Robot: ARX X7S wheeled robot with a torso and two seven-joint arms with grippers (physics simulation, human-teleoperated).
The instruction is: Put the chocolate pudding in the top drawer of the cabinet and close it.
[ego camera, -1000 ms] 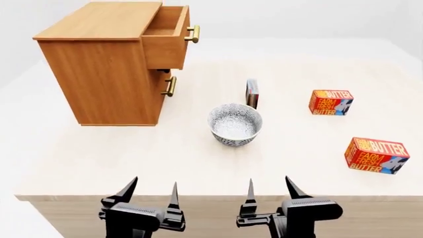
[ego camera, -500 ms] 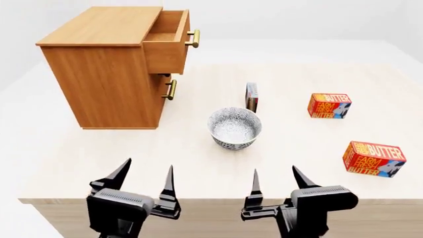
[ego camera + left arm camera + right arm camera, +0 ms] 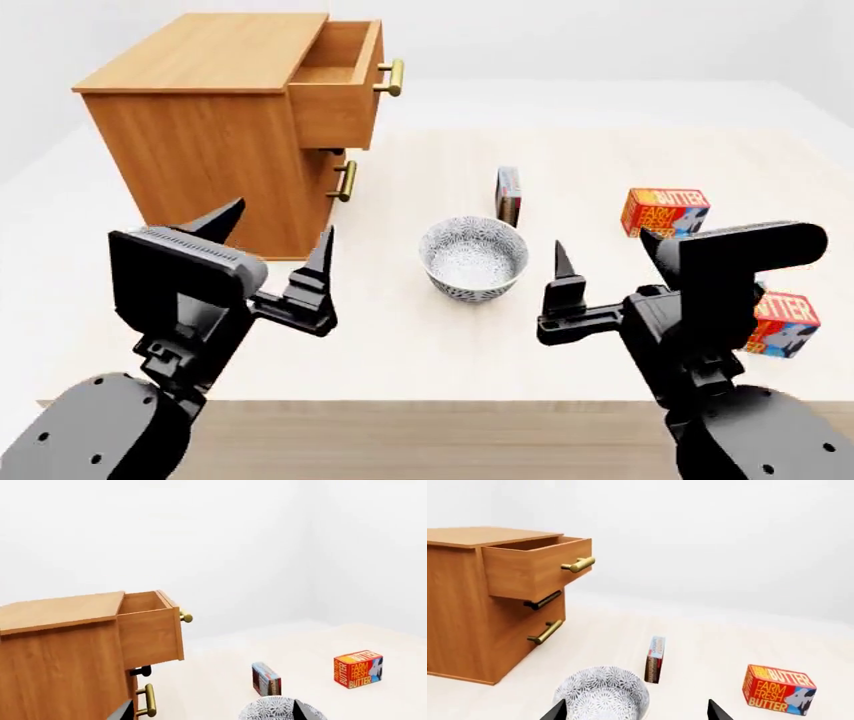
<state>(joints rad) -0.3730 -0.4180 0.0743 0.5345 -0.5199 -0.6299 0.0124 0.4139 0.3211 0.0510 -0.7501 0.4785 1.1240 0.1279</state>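
Nearest the head camera, both arms rose over the table's front edge. Left gripper (image 3: 274, 250) had its fingers spread wide, nothing between them; its body blocked part of the cabinet's lower side panel. Right gripper (image 3: 607, 265) was likewise spread and empty. Its upper housing covered most of the near butter box (image 3: 785, 325), of which only a strip of lettering showed past the arm. In both wrist views only the dark fingertips poked in at the frame edge.

Patterned bowl (image 3: 474, 258) stood upright on the pale table (image 3: 400, 340) between the two grippers, a little beyond them. Its inside looked empty; in the wrist views its lower part was cut off by the frame.

Just behind the bowl, the chocolate pudding (image 3: 509, 195) stood on a narrow edge, apart from the bowl's rim and to the right of the cabinet's front. Label too small to read in any view; light blue edge visible in the right wrist view (image 3: 654, 659).

Far butter box (image 3: 663, 212) sat well to the pudding's right, fully visible in the wrist views.

Farthest left, the cabinet (image 3: 200, 130) with the top drawer (image 3: 336, 85) pulled part-way out, brass handle facing right. Drawer's inside was partly visible in the head view. Lower drawer (image 3: 330, 190) shut.
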